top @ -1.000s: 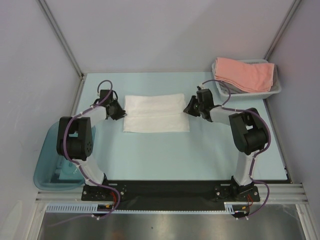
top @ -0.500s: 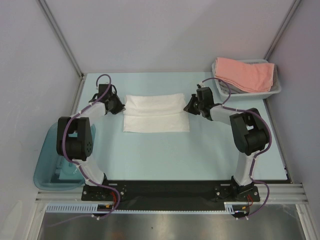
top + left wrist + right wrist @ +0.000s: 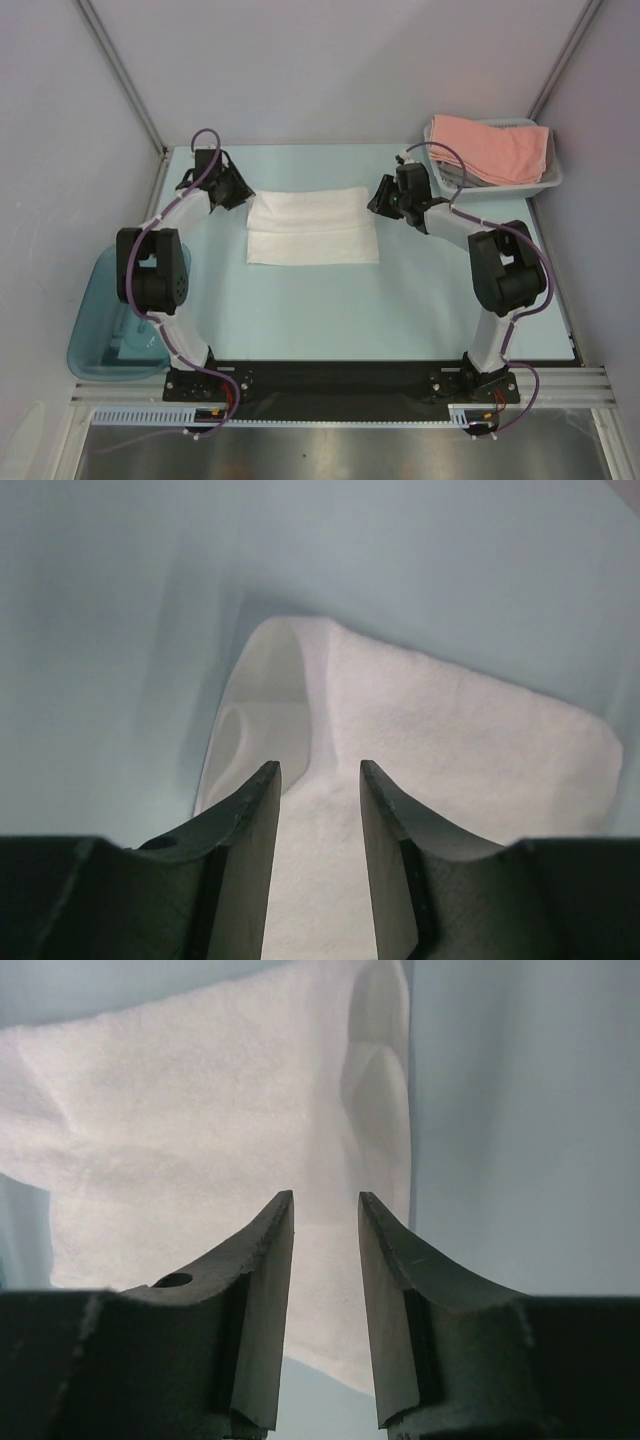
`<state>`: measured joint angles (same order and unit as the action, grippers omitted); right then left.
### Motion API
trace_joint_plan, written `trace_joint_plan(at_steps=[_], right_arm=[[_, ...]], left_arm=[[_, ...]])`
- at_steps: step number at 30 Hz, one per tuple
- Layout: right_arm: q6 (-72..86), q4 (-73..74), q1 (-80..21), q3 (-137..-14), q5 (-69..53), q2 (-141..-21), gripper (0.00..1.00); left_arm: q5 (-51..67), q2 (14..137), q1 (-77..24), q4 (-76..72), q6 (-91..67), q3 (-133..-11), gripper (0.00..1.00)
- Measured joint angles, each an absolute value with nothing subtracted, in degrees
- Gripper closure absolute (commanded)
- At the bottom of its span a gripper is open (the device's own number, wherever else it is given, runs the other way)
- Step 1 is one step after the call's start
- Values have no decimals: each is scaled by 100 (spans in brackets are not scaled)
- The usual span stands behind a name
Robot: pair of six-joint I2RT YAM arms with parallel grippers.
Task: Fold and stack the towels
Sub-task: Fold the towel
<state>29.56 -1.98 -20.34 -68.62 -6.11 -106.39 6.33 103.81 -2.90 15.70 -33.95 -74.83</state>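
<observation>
1. Our left pincer [image 3: 315, 768] and right pincer [image 3: 326, 1200] each stand narrowly parted, gripping nothing.
2. We see the white towel [image 3: 312, 226] folded on the table [image 3: 300, 310] between them, and the salmon-pink towel [image 3: 490, 148] in the basket [image 3: 548, 182].

White towel [image 3: 450, 740]: near end hidden behind the fingers of the left claw [image 3: 317, 770] and cut off at the lower edge. Beyond the right claw [image 3: 324, 1200], the same towel runs off the top and left edges. Grey towel [image 3: 468, 180]: only a sliver shows under the salmon-pink towel [image 3: 490, 148]. From above, contact between claw and cloth is too small to tell.
</observation>
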Motion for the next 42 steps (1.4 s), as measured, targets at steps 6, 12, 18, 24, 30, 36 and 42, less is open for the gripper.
trace_joint_plan(at_steps=[6,12,18,24,30,36,42], right_arm=[[2753,45,-1999,-7850,-519,-10890,60],[2633,233,-1975,-8530,-517,-11476,58],[2574,548,-1975,-8591,-521,-11876,76],[2567,495,-1962,-8326,-521,-11891,94],[2637,353,-1848,-7640,-580,-11754,96],[2714,266,-1710,-7533,-696,-11636,85],[2735,231,-1684,-7533,-692,-11511,74]], left_arm=[[644,10849,-290,1758,-3275,-8237,56],[692,11227,-290,1994,-3183,-8425,54],[836,11358,-290,2023,-3146,-8340,65],[897,11349,-290,1848,-3175,-7863,83],[919,11205,-290,1728,-3208,-7338,81],[972,11069,-290,1632,-3234,-7284,61],[875,10770,-290,1699,-3242,-7284,55]])
